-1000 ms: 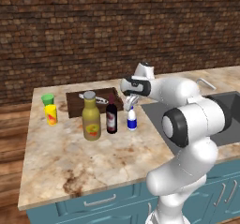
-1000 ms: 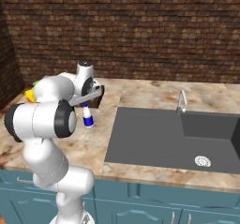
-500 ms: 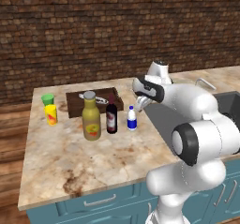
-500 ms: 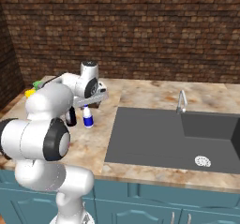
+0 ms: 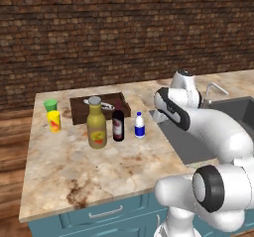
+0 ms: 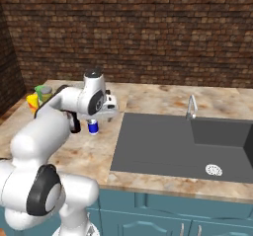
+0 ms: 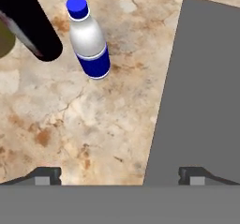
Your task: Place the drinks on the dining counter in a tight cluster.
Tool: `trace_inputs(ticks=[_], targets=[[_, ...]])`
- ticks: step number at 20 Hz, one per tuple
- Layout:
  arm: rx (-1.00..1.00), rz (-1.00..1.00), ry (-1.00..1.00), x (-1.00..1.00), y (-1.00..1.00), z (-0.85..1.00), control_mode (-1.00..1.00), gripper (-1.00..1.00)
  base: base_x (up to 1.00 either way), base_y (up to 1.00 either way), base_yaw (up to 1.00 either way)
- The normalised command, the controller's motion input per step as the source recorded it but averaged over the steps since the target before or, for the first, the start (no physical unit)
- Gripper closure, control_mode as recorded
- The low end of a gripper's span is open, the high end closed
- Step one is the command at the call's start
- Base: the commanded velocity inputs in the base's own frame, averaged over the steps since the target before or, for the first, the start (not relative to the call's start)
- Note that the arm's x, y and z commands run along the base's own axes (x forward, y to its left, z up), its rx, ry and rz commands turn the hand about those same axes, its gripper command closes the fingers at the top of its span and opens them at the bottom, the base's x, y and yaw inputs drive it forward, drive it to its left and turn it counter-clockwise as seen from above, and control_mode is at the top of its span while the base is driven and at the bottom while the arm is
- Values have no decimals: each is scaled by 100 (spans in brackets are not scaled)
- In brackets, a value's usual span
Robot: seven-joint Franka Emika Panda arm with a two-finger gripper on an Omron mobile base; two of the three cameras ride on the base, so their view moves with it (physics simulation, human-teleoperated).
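Note:
Three drinks stand close together on the dining counter (image 5: 74, 166): a fat olive-yellow bottle (image 5: 96, 127), a dark wine bottle (image 5: 118, 124) and a tiny white blue-banded bottle (image 5: 140, 125). My gripper (image 7: 121, 175) is open and empty. It hangs over the bare stone just right of the white bottle (image 7: 89, 40), at the sink's left edge. The hand view also catches the wine bottle (image 7: 28, 21) at the upper left. From the right base view, the white bottle (image 6: 93, 127) peeks out below my arm.
A dark brown tray (image 5: 99, 107) lies behind the bottles. A green cup (image 5: 50, 105) and a yellow cup (image 5: 53, 121) stand at the counter's left end. The grey inset sink (image 6: 173, 141) with its faucet (image 6: 190, 106) takes up the right side.
My arm has swung right, away from the white bottle toward the sink edge. The gripper stayed open and the bottles have not moved.

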Motion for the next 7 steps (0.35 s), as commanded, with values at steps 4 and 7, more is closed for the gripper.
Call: trace_inputs(ticks=[4, 7], targets=[[4, -30, 0, -75, -44, 49, -100, -100, 0, 0, 0], [8, -20, 0, -81, -45, 74, -100, -100, 0, 0, 0]])
